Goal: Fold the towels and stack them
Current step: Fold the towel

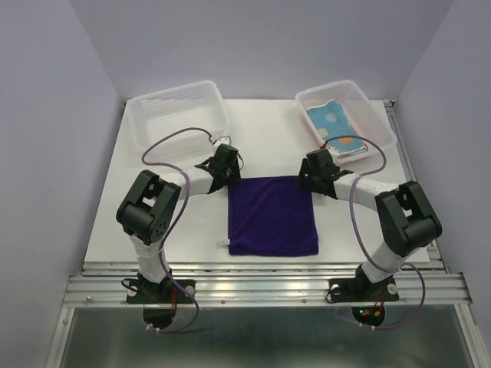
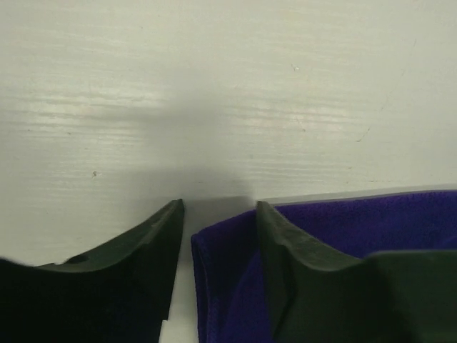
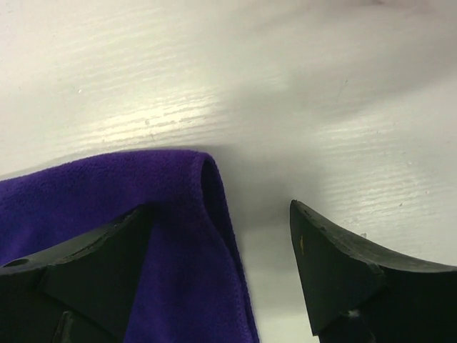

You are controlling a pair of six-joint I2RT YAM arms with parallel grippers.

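Note:
A dark purple towel (image 1: 272, 215) lies flat on the white table as a folded square between the two arms. My left gripper (image 1: 228, 176) is at its far left corner, open; in the left wrist view (image 2: 220, 209) the corner of the purple towel (image 2: 371, 221) lies between the jaws, unpinched. My right gripper (image 1: 310, 178) is at the far right corner, open; in the right wrist view (image 3: 221, 214) the towel's folded corner (image 3: 93, 193) sits by the left finger. A light blue towel with orange spots (image 1: 331, 119) lies in the right basket.
A white perforated basket (image 1: 176, 93) stands at the back left with nothing showing in it. A second white basket (image 1: 383, 132) stands at the back right, close behind the right arm. Purple cables loop over both arms.

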